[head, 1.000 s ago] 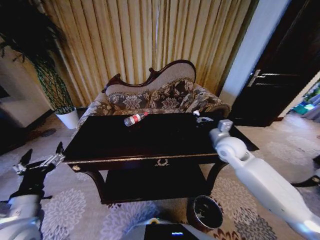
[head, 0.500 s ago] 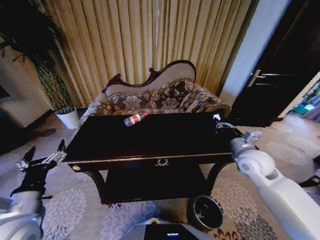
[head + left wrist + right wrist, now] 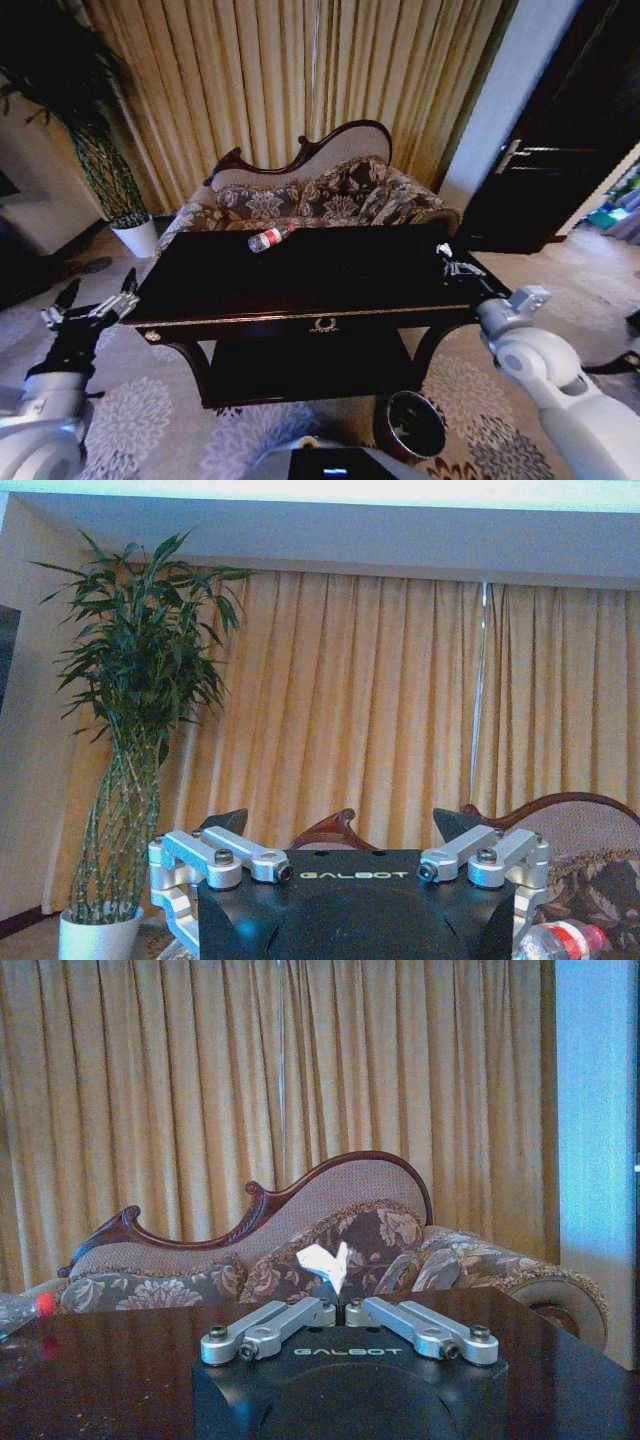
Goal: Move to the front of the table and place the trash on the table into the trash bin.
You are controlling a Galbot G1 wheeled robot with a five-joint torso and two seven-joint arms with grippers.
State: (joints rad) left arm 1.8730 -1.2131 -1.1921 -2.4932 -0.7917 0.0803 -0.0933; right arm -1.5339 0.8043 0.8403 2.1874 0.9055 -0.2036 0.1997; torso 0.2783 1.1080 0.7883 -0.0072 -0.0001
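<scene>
The dark glossy table [image 3: 330, 275] stands in front of me. A clear bottle with a red label [image 3: 270, 238] lies on its side near the table's far edge; it also shows as the bottle [image 3: 560, 943] and the bottle [image 3: 22, 1312]. My right gripper [image 3: 447, 260] hovers over the table's right end, shut on a white crumpled paper scrap [image 3: 325, 1262]. The same scrap [image 3: 443, 250] shows at its fingertips in the head view. My left gripper [image 3: 95, 305] waits open, off the table's left front corner. The trash bin [image 3: 415, 425] stands on the floor by the right front leg.
A patterned sofa [image 3: 320, 195] sits right behind the table, against gold curtains. A potted plant in a white pot [image 3: 135, 235] stands at the far left. A dark door [image 3: 560, 150] is at the right. A floral carpet covers the floor.
My right gripper has moved from the table's far right area toward its right front edge, carrying the paper scrap. My left gripper has shifted slightly.
</scene>
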